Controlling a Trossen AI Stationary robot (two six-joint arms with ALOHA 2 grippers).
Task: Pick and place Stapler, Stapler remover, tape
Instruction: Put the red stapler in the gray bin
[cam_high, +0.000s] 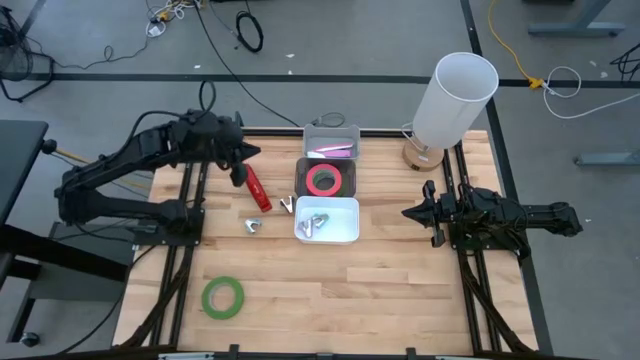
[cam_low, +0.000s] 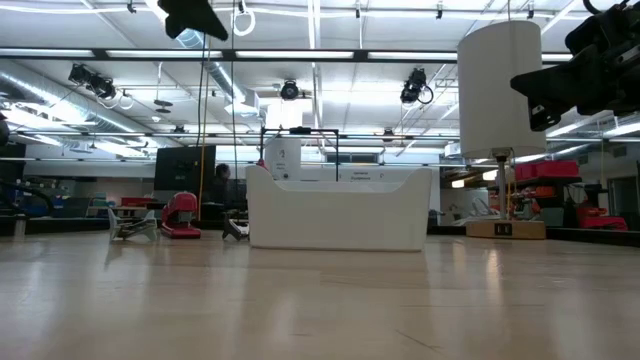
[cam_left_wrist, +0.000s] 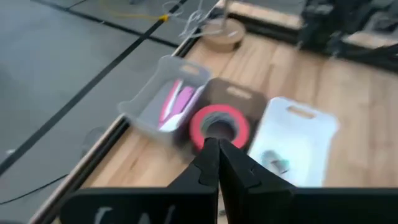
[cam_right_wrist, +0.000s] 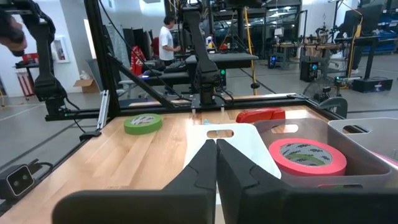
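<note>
Only the high view takes in the whole wooden table (cam_high: 400, 290). At its centre stand three bins in a column: a clear one (cam_high: 331, 142) at twelve o'clock holding something pink, a dark one (cam_high: 301, 180) in the middle holding the red tape roll (cam_high: 322, 180), and a white one (cam_high: 345, 228) at six o'clock with small metal pieces inside. The red stapler (cam_high: 257, 188) lies on the wood at nine o'clock of the dark bin, just under the left gripper (cam_high: 243, 158), whose fingers are pressed together and hold nothing. A silver staple remover (cam_high: 253, 226) lies at nine o'clock of the white bin, and another small metal piece touches that bin's corner. A green tape roll (cam_high: 223, 297) lies flat toward seven o'clock, well apart from everything, with bare boards around it.

The right gripper (cam_high: 409, 212) hovers at three o'clock of the white bin, closed and empty. A white cylindrical lamp (cam_high: 455, 100) on a round wooden base stands at one o'clock, near the table's far edge.

The low view shows the white bin's smooth plastic wall. The right wrist view shows a person in the room beyond the table.
</note>
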